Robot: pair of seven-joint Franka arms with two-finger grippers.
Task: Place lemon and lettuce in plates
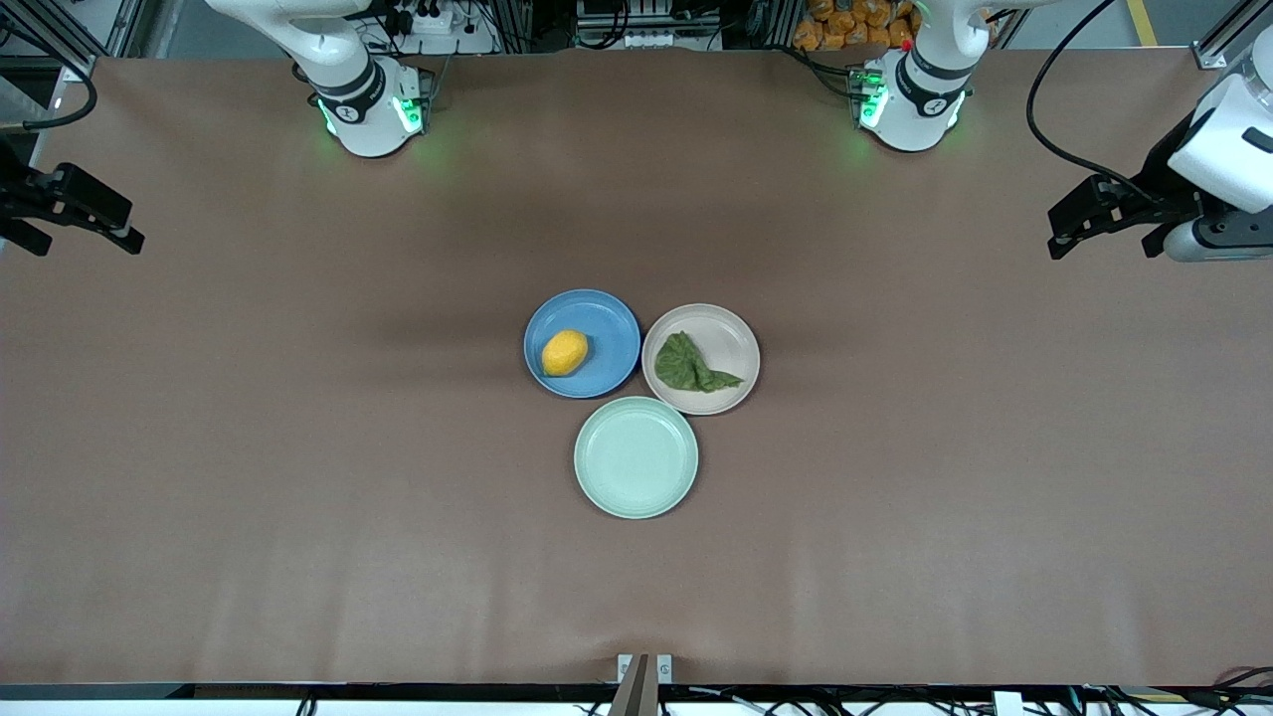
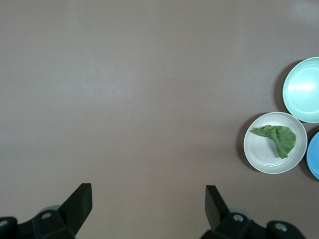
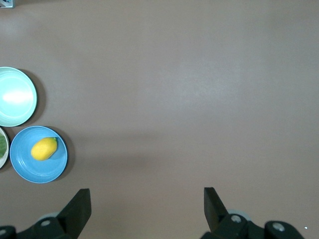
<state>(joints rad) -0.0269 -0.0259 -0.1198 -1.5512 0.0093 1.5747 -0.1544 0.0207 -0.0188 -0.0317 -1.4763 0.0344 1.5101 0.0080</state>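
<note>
The yellow lemon [image 1: 565,353] lies in the blue plate [image 1: 607,328] at the table's middle; both show in the right wrist view, the lemon [image 3: 44,149] in the plate [image 3: 30,172]. The dark green lettuce [image 1: 690,365] lies in the beige-pink plate [image 1: 731,333], beside the blue plate toward the left arm's end; the left wrist view shows the lettuce [image 2: 277,138] in that plate [image 2: 261,157]. My left gripper [image 1: 1099,227] is open and empty, up over the left arm's end of the table. My right gripper [image 1: 85,227] is open and empty over the right arm's end.
A pale mint-green plate [image 1: 636,457] with nothing in it sits nearer the front camera, touching both other plates. It also shows in the left wrist view [image 2: 304,89] and the right wrist view [image 3: 16,96]. Brown table surface [image 1: 298,447] surrounds the plates.
</note>
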